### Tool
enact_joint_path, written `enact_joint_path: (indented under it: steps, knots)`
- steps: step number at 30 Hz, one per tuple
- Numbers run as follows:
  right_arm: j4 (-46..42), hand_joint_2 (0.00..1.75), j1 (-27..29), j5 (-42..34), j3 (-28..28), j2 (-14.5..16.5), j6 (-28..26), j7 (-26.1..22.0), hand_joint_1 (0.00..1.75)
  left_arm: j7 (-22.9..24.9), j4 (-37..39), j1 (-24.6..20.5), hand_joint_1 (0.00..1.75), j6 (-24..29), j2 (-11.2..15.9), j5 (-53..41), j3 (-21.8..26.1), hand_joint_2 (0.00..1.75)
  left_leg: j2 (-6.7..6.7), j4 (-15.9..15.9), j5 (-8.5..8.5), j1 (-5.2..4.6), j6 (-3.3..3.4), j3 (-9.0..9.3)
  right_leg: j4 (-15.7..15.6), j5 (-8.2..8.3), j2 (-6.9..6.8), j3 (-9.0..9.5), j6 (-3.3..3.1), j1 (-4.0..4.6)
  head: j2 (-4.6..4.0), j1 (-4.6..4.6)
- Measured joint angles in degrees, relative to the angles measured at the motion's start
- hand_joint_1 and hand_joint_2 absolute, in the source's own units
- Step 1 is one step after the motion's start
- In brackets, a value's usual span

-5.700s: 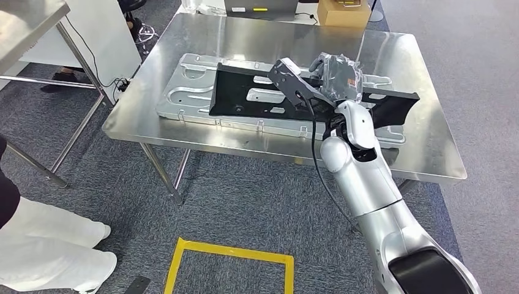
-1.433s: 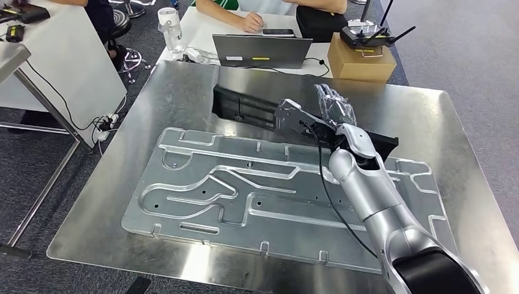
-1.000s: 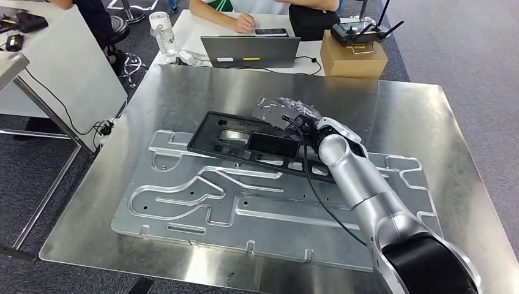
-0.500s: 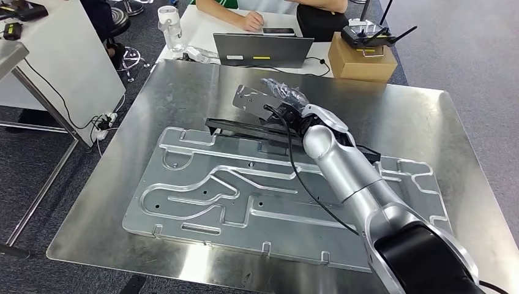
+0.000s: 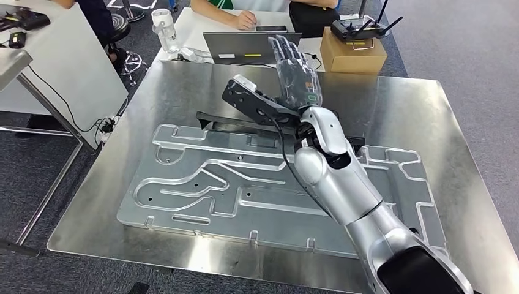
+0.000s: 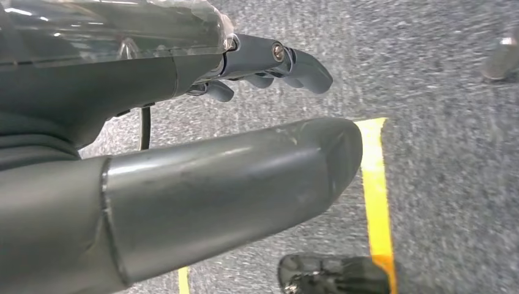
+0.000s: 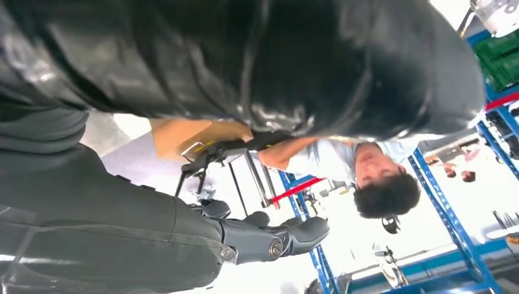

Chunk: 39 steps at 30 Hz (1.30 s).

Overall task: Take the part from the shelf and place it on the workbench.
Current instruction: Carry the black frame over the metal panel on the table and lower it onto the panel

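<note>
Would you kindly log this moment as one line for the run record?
stage: release | right hand: raised, fingers apart, holding nothing | black part: lying on workbench at far edge of metal plate | left hand: by floor, holding nothing

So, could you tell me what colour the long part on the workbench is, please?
Black; the part shows best in the head view.

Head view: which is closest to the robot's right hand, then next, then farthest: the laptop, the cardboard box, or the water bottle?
From the right hand:
1. Laptop, just behind it, toward the left.
2. Cardboard box, behind on the right.
3. Water bottle, far back left.
</note>
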Motion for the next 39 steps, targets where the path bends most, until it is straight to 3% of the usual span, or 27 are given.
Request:
enact_joint_path:
  steps: [1, 4, 5, 8, 9, 11, 13, 14, 15, 16, 18, 20, 21, 23, 24, 25, 27, 28, 29, 30, 31, 32, 33, 34, 36, 37, 39]
  knots:
    - [-1.2, 0.0, 1.1, 0.6, 0.0, -0.2, -0.7, 0.1, 0.0, 0.0, 0.0, 0.1, 0.0, 0.2, 0.0, 0.0, 0.0, 0.0, 0.02, -1.7, 0.77, 0.08, -0.17, 1.5, 0.4, 0.28, 0.0, -0.66, 0.18, -0.09, 0.0, -0.01]
    - [-5.2, 0.0, 4.2, 2.2, 0.0, -0.8, -2.8, 0.4, 0.0, -0.2, 0.0, 0.0, 0.0, 0.5, 0.0, 0.0, 0.0, 0.0, -0.1, -12.4, 3.86, 0.23, -0.21, 8.33, 1.9, 0.98, 0.07, -2.52, 1.02, -0.25, 0.0, -0.03]
    - [-6.6, 0.0, 5.2, 2.4, 0.0, -1.1, -3.4, 0.3, 0.0, -0.2, 0.0, 0.0, 0.0, 0.4, 0.0, 0.0, 0.0, 0.0, -0.2, -14.2, 4.29, 0.15, 0.09, 9.23, 2.2, 1.25, 0.1, -2.84, 1.36, -0.18, 0.0, -0.05]
    - [-10.2, 0.0, 8.5, 2.6, -0.3, -1.8, -5.3, 0.0, 0.0, -0.1, 0.0, 0.2, 0.0, 0.2, 0.0, 0.3, 0.0, 0.0, -0.28, -14.4, 5.51, -0.05, 1.5, 8.71, 1.8, 2.42, 0.23, -2.99, 2.34, -0.03, 0.0, -0.06]
    - [-11.4, 0.0, 9.8, 2.6, -0.6, -2.1, -5.9, -0.2, 0.0, -0.1, 0.0, 0.2, 0.0, 0.2, 0.0, 0.4, 0.0, 0.0, -0.17, -14.5, 6.15, 0.03, 2.01, 8.36, 2.0, 2.0, 0.29, -3.22, 2.65, -0.09, 0.0, -0.02]
    - [-13.7, 0.0, 12.4, 2.6, -1.2, -2.8, -7.1, -0.6, 0.0, -0.1, 0.1, 0.2, 0.0, 0.2, 0.0, 0.6, 0.0, 0.0, 0.14, -14.8, 7.7, 0.27, 2.95, 7.02, 5.3, -2.27, 0.37, -4.55, 3.26, -0.32, 0.0, 0.06]
    - [-15.4, 0.0, 14.0, 2.6, -1.6, -3.2, -7.4, -0.7, 0.0, 0.0, 0.1, 0.3, 0.0, 0.3, 0.0, 0.6, 0.0, 0.0, 0.37, -14.8, 9.06, 0.2, 3.32, 5.27, 12.6, -8.45, 0.38, -6.33, 3.77, -0.5, 0.0, 0.11]
    - [-15.9, 0.0, 14.7, 2.6, -1.7, -3.4, -7.5, -0.7, 0.0, 0.0, 0.1, 0.3, 0.0, 0.3, 0.0, 0.6, 0.0, 0.0, 0.47, -14.7, 9.68, 0.16, 3.3, 4.4, 15.9, -10.16, 0.38, -6.73, 3.91, -0.57, 0.0, 0.11]
    - [-16.4, 0.0, 15.2, 2.6, -1.8, -3.5, -7.5, -0.7, 0.0, 0.0, 0.1, 0.4, 0.0, 0.3, 0.0, 0.6, 0.0, 0.0, 0.55, -14.7, 10.3, 0.13, 3.23, 3.53, 17.8, -10.61, 0.38, -6.33, 3.95, -0.62, 0.0, 0.11]
    - [-16.8, 0.0, 15.7, 2.6, -1.9, -3.6, -7.5, -0.7, 0.0, 0.0, 0.1, 0.4, 0.0, 0.3, 0.0, 0.6, 0.0, 0.0, 0.59, -14.7, 10.9, 0.11, 3.14, 2.73, 17.7, -9.93, 0.38, -4.88, 3.88, -0.64, 0.0, 0.11]
    - [-17.7, 0.0, 16.1, 2.6, -1.9, -3.8, -7.5, -0.7, 0.0, 0.0, 0.1, 0.3, 0.0, 0.3, 0.0, 0.6, 0.0, 0.0, 0.62, -14.7, 12.07, 0.07, 2.86, 1.42, 11.7, -7.79, 0.42, 1.02, 3.29, -0.55, 0.0, 0.1]
    - [-18.6, 0.0, 16.1, 2.6, -2.0, -3.8, -7.5, -0.7, 0.0, 0.0, 0.1, 0.3, 0.0, 0.3, -0.1, 0.6, 0.0, 0.0, 0.58, -14.8, 13.1, -0.01, 2.29, 0.75, 3.6, -7.94, 0.42, 7.04, 2.54, -0.15, 0.0, 0.07]
    - [-18.9, 0.0, 16.0, 2.6, -2.1, -3.8, -7.6, -0.8, 0.0, 0.0, 0.1, 0.3, 0.0, 0.3, -0.2, 0.6, 0.0, 0.0, 0.58, -15.0, 13.62, 0.07, 1.91, 0.72, 1.2, -8.32, 0.43, 8.62, 2.25, 0.13, 0.0, 0.07]
    - [-19.2, 0.0, 16.1, 2.6, -2.3, -3.8, -7.6, -0.8, 0.0, 0.0, 0.1, 0.4, 0.0, 0.3, -0.2, 0.6, 0.0, 0.0, 0.59, -15.7, 14.82, 0.17, 0.99, 0.83, -0.1, -7.7, 0.38, 8.7, 1.74, 0.37, 0.0, 0.07]
    - [-19.3, 0.0, 16.1, 2.6, -2.3, -3.8, -7.7, -0.8, 0.0, 0.0, 0.1, 0.4, 0.0, 0.3, -0.2, 0.6, 0.0, 0.0, 0.55, -15.8, 14.8, 0.23, 0.65, 0.64, -0.5, -6.92, 0.26, 8.38, 1.35, 0.3, 0.0, 0.09]
    - [-19.4, 0.0, 16.1, 2.6, -2.3, -3.8, -7.7, -0.8, 0.0, 0.0, 0.1, 0.4, 0.0, 0.2, -0.2, 0.6, 0.0, 0.0, 0.51, -15.2, 13.71, 0.19, 0.41, 0.2, -0.9, -5.99, 0.15, 7.84, 0.85, 0.13, 0.0, 0.03]
    - [-19.6, 0.0, 16.3, 2.6, -2.4, -3.8, -7.9, -0.9, 0.0, 0.0, 0.1, 0.5, 0.0, 0.3, -0.2, 0.7, 0.0, 0.0, 0.43, -10.8, 8.09, 0.27, 0.22, -1.16, -1.5, -4.11, -0.02, 6.28, 0.1, -0.08, 0.0, -0.08]
    - [-19.7, 0.0, 16.7, 2.6, -2.4, -3.7, -8.2, -1.0, 0.0, 0.0, 0.1, 0.5, 0.0, 0.3, -0.2, 0.7, 0.0, 0.0, 0.43, -7.2, 4.91, 0.27, 0.12, -1.84, -1.5, -3.33, -0.01, 5.3, -0.11, -0.03, 0.0, -0.12]
    - [-19.9, 0.0, 17.3, 2.6, -2.4, -3.7, -8.6, -1.2, 0.0, 0.0, 0.1, 0.5, 0.0, 0.3, -0.1, 0.8, 0.0, 0.0, 0.43, -3.5, 2.77, 0.29, -0.02, -2.27, -1.4, -2.6, -0.07, 4.29, -0.16, 0.07, 0.0, -0.13]
    - [-20.3, 0.0, 18.1, 2.6, -2.5, -3.8, -9.2, -1.4, 0.0, 0.0, 0.1, 0.4, 0.0, 0.3, -0.1, 0.9, 0.1, 0.0, 0.43, -0.6, 2.19, 0.28, -0.13, -2.29, -1.3, -1.91, -0.14, 3.26, -0.12, 0.15, 0.0, -0.13]
    - [-20.7, 0.0, 19.2, 2.6, -2.6, -3.8, -9.8, -1.7, 0.0, 0.0, 0.1, 0.5, 0.0, 0.4, 0.0, 1.0, 0.1, 0.0, 0.43, 0.8, 3.06, 0.27, -0.19, -1.61, -1.1, -1.26, -0.22, 2.21, -0.06, 0.22, 0.0, -0.13]
    - [-21.3, 0.0, 20.5, 2.7, -2.8, -3.8, -10.5, -1.9, 0.0, 0.0, 0.1, 0.5, 0.0, 0.4, 0.0, 1.1, 0.1, 0.0, 0.44, 0.3, 4.73, 0.27, -0.16, -0.03, -0.8, -0.65, -0.29, 1.15, 0.06, 0.27, 0.0, -0.13]
    - [-22.0, 0.0, 21.7, 2.7, -3.0, -3.8, -11.3, -2.1, 0.0, 0.0, 0.1, 0.5, 0.0, 0.4, 0.0, 1.1, 0.1, 0.0, 0.43, -2.1, 6.18, 0.27, -0.04, 2.58, -0.4, -0.08, -0.33, 0.15, 0.23, 0.28, 0.0, -0.13]
    - [-22.8, 0.0, 22.9, 2.8, -3.2, -3.9, -12.0, -2.3, 0.0, 0.1, 0.1, 0.4, 0.0, 0.5, 0.0, 1.2, 0.1, 0.0, 0.42, -6.2, 6.4, 0.16, 0.13, 6.17, 0.1, 0.37, -0.34, -0.76, 0.42, 0.39, 0.0, -0.14]
    - [-24.7, 0.0, 25.4, 2.9, -3.8, -4.0, -13.6, -2.8, 0.0, 0.0, 0.1, 0.3, 0.0, 0.7, 0.0, 1.3, 0.1, 0.0, 0.35, -14.1, 4.43, -0.15, 0.73, 11.97, 0.9, 1.2, -0.42, -1.74, 0.93, 0.54, 0.0, -0.13]
    - [-25.6, 0.0, 26.8, 2.9, -4.2, -4.1, -14.5, -3.1, 0.0, 0.0, 0.1, 0.3, 0.0, 0.8, 0.0, 1.4, 0.1, 0.0, 0.31, -16.3, 3.48, -0.36, 1.07, 13.33, 0.9, 1.68, -0.5, -1.84, 1.22, 0.56, 0.0, -0.14]
    - [-27.2, 0.0, 30.3, 3.0, -5.0, -4.2, -16.2, -3.7, 0.0, 0.0, 0.1, 0.5, 0.0, 1.1, 0.0, 1.7, 0.2, 0.0, 0.46, -17.0, 4.05, -0.37, 1.97, 13.07, 0.7, 2.56, -0.55, -1.77, 1.88, 0.44, 0.0, -0.13]
